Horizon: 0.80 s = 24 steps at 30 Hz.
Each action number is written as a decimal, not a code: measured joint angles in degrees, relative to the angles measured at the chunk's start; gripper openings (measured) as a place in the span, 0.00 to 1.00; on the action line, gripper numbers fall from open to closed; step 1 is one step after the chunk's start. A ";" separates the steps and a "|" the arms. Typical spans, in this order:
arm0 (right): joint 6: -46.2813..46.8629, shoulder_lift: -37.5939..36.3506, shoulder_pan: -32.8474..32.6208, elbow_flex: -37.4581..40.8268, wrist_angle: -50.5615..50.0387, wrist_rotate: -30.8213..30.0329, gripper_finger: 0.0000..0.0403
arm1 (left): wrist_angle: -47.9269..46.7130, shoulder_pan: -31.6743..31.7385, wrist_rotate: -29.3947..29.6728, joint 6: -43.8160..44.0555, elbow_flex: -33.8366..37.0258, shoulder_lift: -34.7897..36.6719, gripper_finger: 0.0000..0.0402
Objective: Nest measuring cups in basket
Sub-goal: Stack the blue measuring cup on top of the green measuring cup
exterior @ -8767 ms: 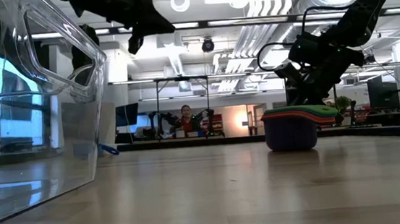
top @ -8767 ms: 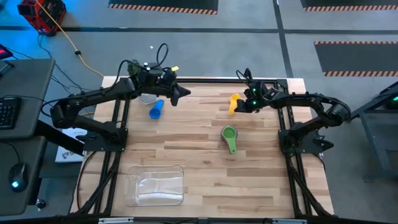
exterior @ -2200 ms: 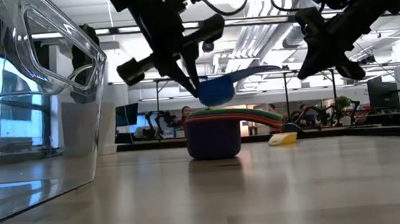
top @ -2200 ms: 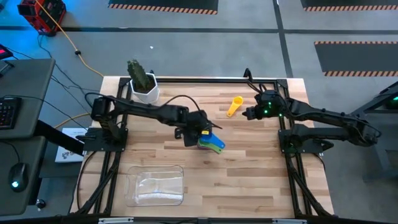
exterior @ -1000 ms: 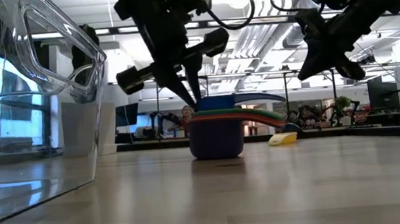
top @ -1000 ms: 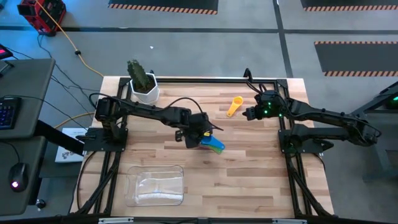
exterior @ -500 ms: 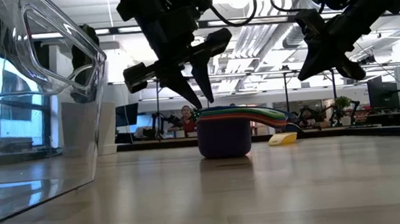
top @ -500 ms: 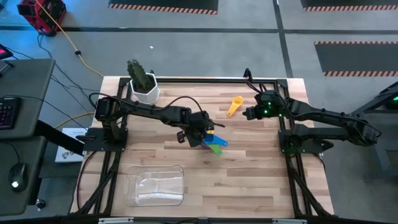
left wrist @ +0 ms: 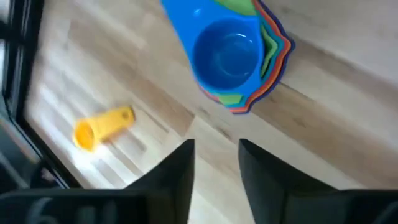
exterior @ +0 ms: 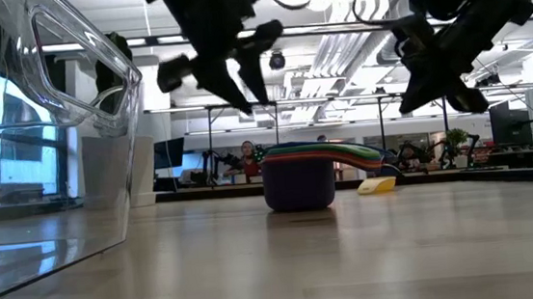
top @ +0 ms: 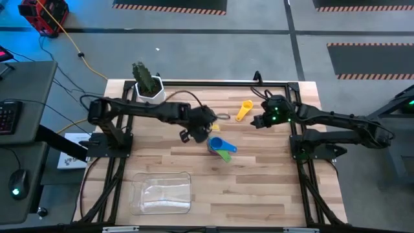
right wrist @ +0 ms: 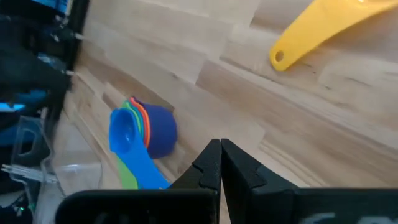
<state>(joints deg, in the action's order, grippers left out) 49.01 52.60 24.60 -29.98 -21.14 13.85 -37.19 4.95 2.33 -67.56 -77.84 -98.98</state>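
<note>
The left gripper [top: 198, 131] hangs above the middle of the table [top: 272, 188], its two fingers [left wrist: 177, 180] parted with bare wood showing between them, holding nothing. Just below and beside it sits the stack of measuring cups [top: 218, 146]: a light blue cup [left wrist: 227, 53] lies nested on top, with green, orange and red rims fanned out under it and a dark blue cup [exterior: 299, 185] at the base (the handles point away from the gripper, toward the table's right side). Air shows between the fingertips and the stack in the low view.

Farther from this gripper, toward the table's far edge, a yellow cup [top: 244, 109] lies on its side, apart from the stack. The right gripper [top: 259, 121] hovers close beside it, fingers [right wrist: 208, 163] pressed together and empty.

On the near side of the left gripper, well apart from the stack, the basket [top: 162, 192] rests close to the table's front edge, with nothing in it; an open stretch of wood runs between it and the stack. Behind the left arm, at the far left corner, stands a white pot with a cactus [top: 149, 84], just inside the table's rim. The right half of the table in front of the right arm is bare wood out to the edge.
</note>
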 joint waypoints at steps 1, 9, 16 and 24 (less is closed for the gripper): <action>0.00 1.10 -0.61 0.00 0.64 0.11 0.00 | -0.74 0.87 -1.21 2.87 0.00 0.93 0.25; 2.09 13.35 -6.87 0.00 13.48 0.21 0.00 | -2.22 7.70 -17.00 26.15 1.77 3.65 0.02; 5.11 25.15 -11.64 0.00 23.18 -0.36 0.00 | 14.99 5.07 -25.04 38.66 13.47 3.60 0.00; 9.28 31.88 -16.84 0.00 29.83 0.11 0.00 | 30.96 1.06 -25.76 51.37 23.13 3.56 0.00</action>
<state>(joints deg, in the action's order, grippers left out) 58.29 84.49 7.76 -29.98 8.69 13.96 -6.23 6.01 -23.43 -16.18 -54.71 -95.42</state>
